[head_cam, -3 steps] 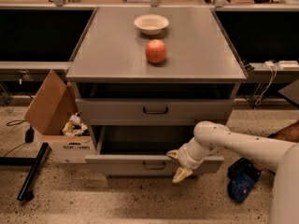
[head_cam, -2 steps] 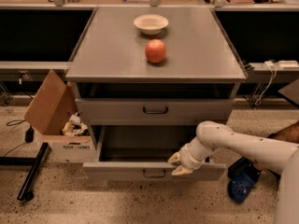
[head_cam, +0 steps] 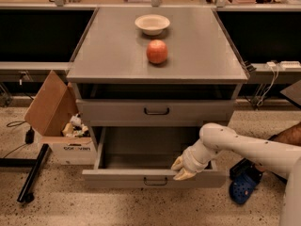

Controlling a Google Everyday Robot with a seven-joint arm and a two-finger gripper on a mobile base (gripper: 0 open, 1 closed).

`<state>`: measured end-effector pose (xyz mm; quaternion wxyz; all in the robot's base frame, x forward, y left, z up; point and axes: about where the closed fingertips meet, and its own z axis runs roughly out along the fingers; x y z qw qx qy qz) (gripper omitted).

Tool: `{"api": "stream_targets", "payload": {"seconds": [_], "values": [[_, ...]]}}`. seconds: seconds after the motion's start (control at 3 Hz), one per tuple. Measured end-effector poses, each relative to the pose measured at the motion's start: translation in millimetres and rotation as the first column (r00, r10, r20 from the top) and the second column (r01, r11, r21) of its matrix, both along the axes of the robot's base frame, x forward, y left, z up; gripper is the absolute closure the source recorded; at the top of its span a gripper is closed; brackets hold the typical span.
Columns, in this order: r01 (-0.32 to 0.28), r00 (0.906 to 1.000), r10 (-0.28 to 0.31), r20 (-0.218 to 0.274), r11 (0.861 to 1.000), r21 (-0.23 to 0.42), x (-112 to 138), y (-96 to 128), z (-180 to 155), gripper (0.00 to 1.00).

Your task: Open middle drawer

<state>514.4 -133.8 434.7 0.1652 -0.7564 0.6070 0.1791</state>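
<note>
The middle drawer point(head_cam: 117, 178) is a wide, shallow gray drawer with a small black bar handle point(head_cam: 155, 181). It stands pulled well out of the gray cabinet, and its inside looks empty. The taller upper drawer point(head_cam: 113, 111) above it is closed. The lowest drawer is hidden under the open one. My gripper point(head_cam: 181, 169) is at the top edge of the open drawer's front, just right of the handle. My white arm point(head_cam: 244, 149) reaches in from the right.
A red apple point(head_cam: 157, 51) and a white bowl point(head_cam: 152, 23) sit on the cabinet top point(head_cam: 103, 55). An open cardboard box point(head_cam: 51, 112) with scraps stands at the cabinet's left. A black bar point(head_cam: 33, 173) lies on the floor at left. A blue shoe point(head_cam: 243, 188) lies at right.
The middle drawer has slid farther out toward the camera. My gripper has moved with its front, staying at the top edge.
</note>
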Motion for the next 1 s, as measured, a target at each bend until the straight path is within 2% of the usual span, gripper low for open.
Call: {"api": "stream_targets", "payload": {"seconds": [0.33,1.0], "values": [[0.0,1.0,0.0,0.0,1.0,0.0,0.0,0.1,0.0,0.84],[0.0,1.0,0.0,0.0,1.0,0.0,-0.1,0.1,-0.1,0.37]]}}
